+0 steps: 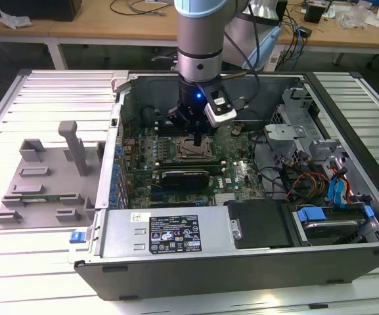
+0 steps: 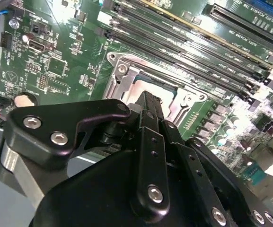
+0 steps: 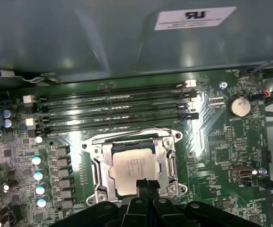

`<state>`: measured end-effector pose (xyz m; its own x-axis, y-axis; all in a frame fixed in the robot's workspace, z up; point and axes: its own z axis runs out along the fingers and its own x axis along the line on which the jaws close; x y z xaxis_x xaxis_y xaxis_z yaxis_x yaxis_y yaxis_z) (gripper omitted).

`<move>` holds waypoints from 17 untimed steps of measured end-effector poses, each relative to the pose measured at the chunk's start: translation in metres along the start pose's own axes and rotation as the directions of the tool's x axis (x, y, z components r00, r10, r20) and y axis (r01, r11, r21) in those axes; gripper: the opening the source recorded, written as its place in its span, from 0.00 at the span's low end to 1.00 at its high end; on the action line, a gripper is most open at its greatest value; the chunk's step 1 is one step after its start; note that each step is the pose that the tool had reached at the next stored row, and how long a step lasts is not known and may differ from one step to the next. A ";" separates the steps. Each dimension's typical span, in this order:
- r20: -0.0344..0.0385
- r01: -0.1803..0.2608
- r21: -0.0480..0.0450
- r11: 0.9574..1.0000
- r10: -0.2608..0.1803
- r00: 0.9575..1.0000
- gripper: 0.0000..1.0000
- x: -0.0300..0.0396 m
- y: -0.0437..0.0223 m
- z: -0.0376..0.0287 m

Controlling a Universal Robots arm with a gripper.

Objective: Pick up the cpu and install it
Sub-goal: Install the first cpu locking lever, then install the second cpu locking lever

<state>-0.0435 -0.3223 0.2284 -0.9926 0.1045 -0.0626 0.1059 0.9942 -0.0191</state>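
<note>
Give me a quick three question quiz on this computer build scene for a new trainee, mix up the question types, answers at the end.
1. True or false: the cpu lies inside the socket frame on the green board.
2. The pincer is nearest to: A) the coin battery B) the cpu C) the blue cables.
3. In the first wrist view, what long black parts run beside the socket frame?

Key: 1 true. 2 B. 3 the memory slots.

Open metal computer case (image 1: 347, 111) on slatted white table (image 1: 44, 85); grey plastic fixture tray (image 1: 44, 177) beside it at exterior view's left. Green motherboard (image 1: 238, 174) inside case. Small square silver-topped cpu (image 3: 134, 169) in metal-rimmed socket frame (image 3: 101, 165); black gripper (image 3: 145, 185) directly above it.
</note>
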 end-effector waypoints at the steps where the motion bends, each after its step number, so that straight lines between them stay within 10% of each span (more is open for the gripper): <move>1: 0.000 0.000 0.000 1.000 0.000 1.000 0.11 0.0011 -0.0001 -0.0001; 5: 0.000 0.000 0.003 1.000 0.000 1.000 0.11 0.0048 -0.0006 -0.0011; 8: 0.000 0.000 0.004 1.000 0.000 1.000 0.11 0.0039 -0.0006 -0.0168; 17: 0.001 0.000 0.007 1.000 0.000 1.000 0.11 0.0039 -0.0006 -0.0170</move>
<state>-0.0484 -0.3221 0.2451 -0.9926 0.1040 -0.0633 0.1058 0.9940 -0.0261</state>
